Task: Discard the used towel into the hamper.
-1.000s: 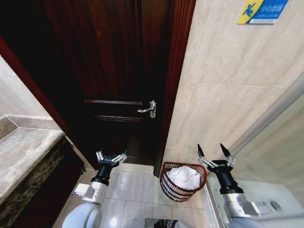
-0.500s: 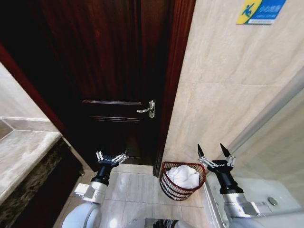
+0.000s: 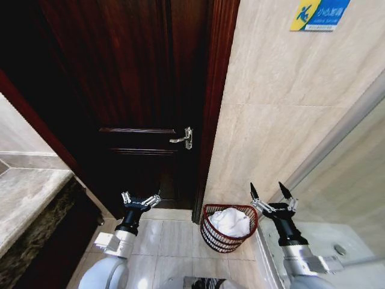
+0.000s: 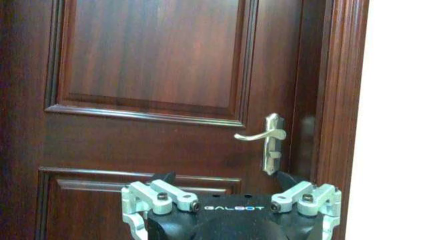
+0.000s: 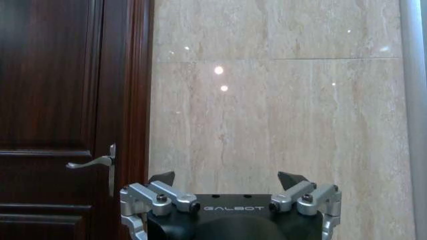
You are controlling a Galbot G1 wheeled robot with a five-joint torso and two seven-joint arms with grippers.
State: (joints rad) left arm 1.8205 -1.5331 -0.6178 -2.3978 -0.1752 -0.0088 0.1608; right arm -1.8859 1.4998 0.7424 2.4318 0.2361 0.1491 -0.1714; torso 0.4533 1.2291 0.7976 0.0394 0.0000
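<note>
The hamper (image 3: 211,236), a small reddish-brown wire basket, stands on the tiled floor against the beige wall beside the door frame. A white towel (image 3: 231,221) lies crumpled inside it. My right gripper (image 3: 269,192) hangs open and empty to the right of the hamper and higher than its rim. My left gripper (image 3: 141,198) is open and empty too, held in front of the dark wooden door, left of the hamper. In the wrist views each gripper (image 4: 227,175) (image 5: 227,175) shows its spread fingers with nothing between them.
A dark wooden door (image 3: 138,90) with a silver lever handle (image 3: 182,138) is shut ahead. A stone counter (image 3: 24,192) juts in at the left. Beige tiled wall (image 3: 283,108) and a white fixture (image 3: 337,253) fill the right. Light floor tiles (image 3: 174,238) lie between the arms.
The whole picture has shifted left and slightly down, so the camera has turned. Both grippers stay open and keep their places; the towel lies in the hamper as before.
</note>
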